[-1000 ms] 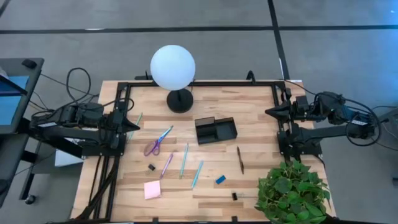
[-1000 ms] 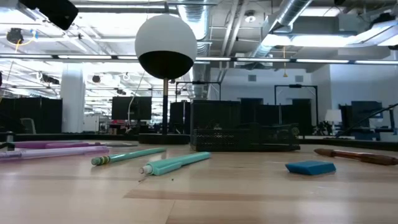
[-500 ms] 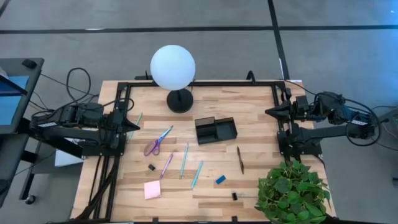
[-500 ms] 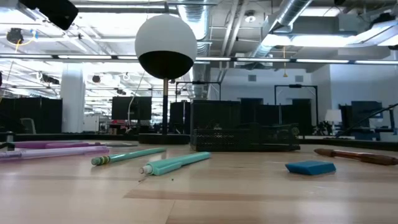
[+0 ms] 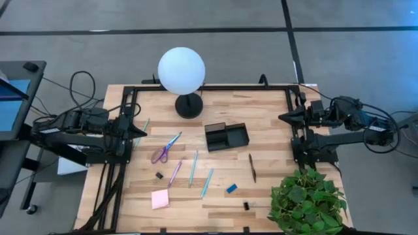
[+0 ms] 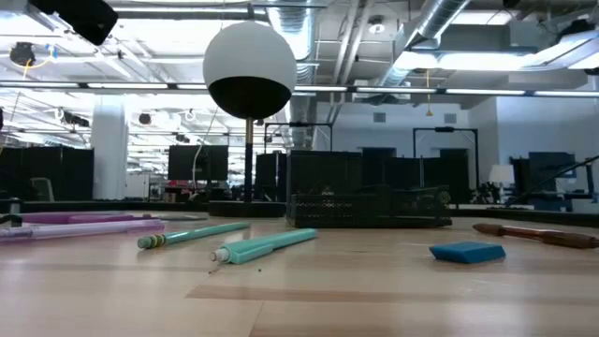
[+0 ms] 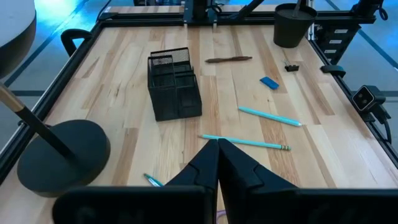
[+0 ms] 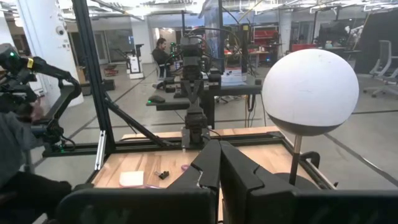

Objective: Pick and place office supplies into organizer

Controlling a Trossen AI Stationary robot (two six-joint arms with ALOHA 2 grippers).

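Observation:
The black mesh organizer (image 5: 226,136) stands at mid table. Toward the near edge lie purple-handled scissors (image 5: 165,148), a purple pen (image 5: 175,173), two teal pens (image 5: 193,168) (image 5: 207,182), a dark brown pen (image 5: 252,167), a pink sticky-note pad (image 5: 160,198), a blue eraser (image 5: 231,188) and two black clips (image 5: 159,175) (image 5: 246,205). A third teal pen (image 5: 145,127) lies by the left edge. My left gripper (image 5: 140,132) hovers shut at the left edge, and its wrist view shows the shut tips (image 7: 217,142). My right gripper (image 5: 282,117) waits shut at the right edge (image 8: 219,144).
A white globe lamp (image 5: 181,70) on a round black base (image 5: 189,106) stands at the far middle. A green leafy plant (image 5: 307,202) fills the near right corner. A black frame (image 5: 209,87) rims the table. A person (image 8: 12,155) shows beyond the left side.

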